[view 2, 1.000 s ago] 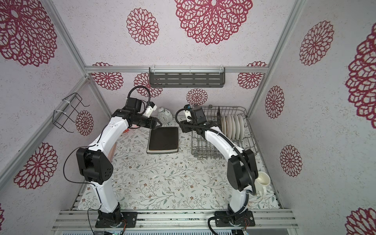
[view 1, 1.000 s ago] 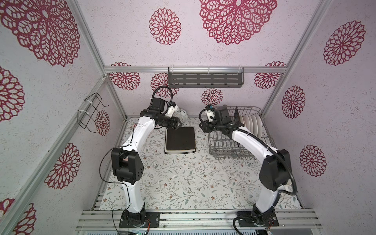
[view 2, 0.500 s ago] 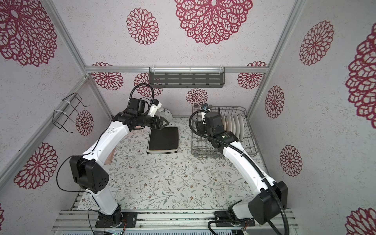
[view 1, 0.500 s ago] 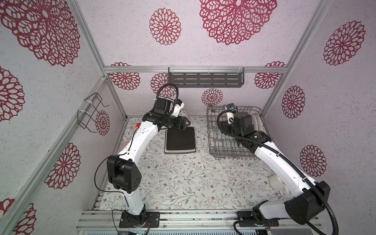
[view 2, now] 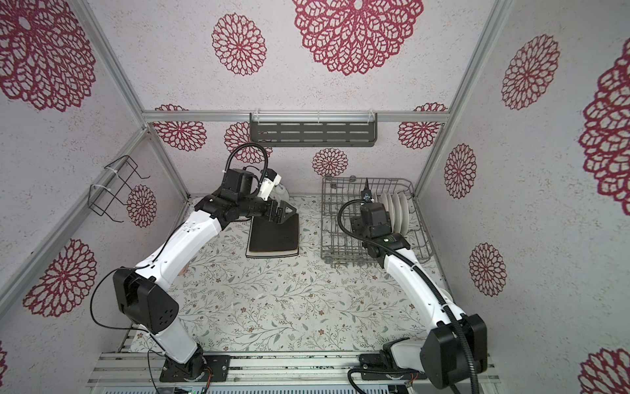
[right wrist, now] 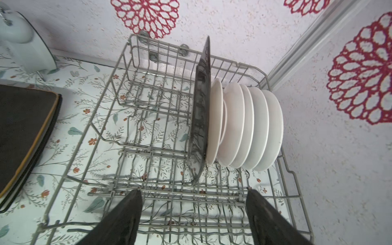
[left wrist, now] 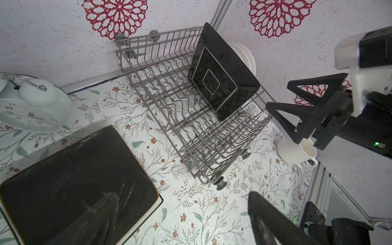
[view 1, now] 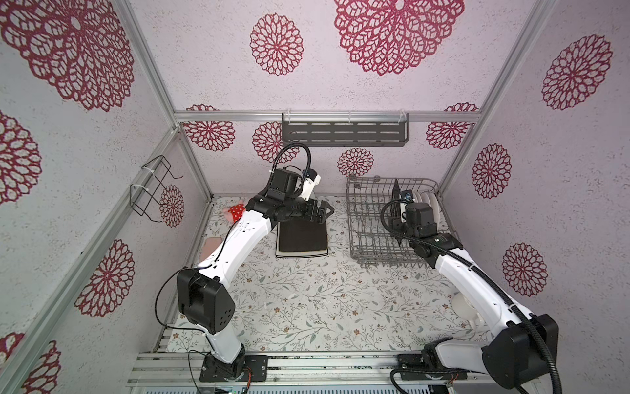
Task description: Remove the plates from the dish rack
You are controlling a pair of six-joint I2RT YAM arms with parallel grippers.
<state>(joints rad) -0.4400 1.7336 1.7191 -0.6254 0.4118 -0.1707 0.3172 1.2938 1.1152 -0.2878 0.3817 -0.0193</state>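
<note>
Black-backed square plates point(view 1: 301, 238) lie stacked face down on the flower-patterned table point(view 1: 306, 307), left of the grey wire dish rack point(view 1: 366, 235). The left end effector point(view 1: 322, 213) hangs over the stack's far edge, released, its jaws spread and gripping nothing. In the rack, one more black-backed square plate point(left wrist: 222, 72) stands on edge among the tines, with a row of round white plates point(right wrist: 248, 127) just behind it, toward the right wall. The right end effector point(right wrist: 195, 212) hovers over the rack, released and empty. The upright square plate lies straight ahead of its wide-spread fingers, apart from them.

The left wrist view shows that plate's glossy back with a square foot ring, a white alarm clock point(left wrist: 27, 110) beside the stack and a cream mug point(left wrist: 297, 152) beyond the rack. The right wrist view shows the plate edge-on and the round plates fanned out, which both top views largely hide.

A second ago the right end effector sat at the rack's left edge, close to the left one. It has since swung rightward over the rack, and the left one has opened.
</note>
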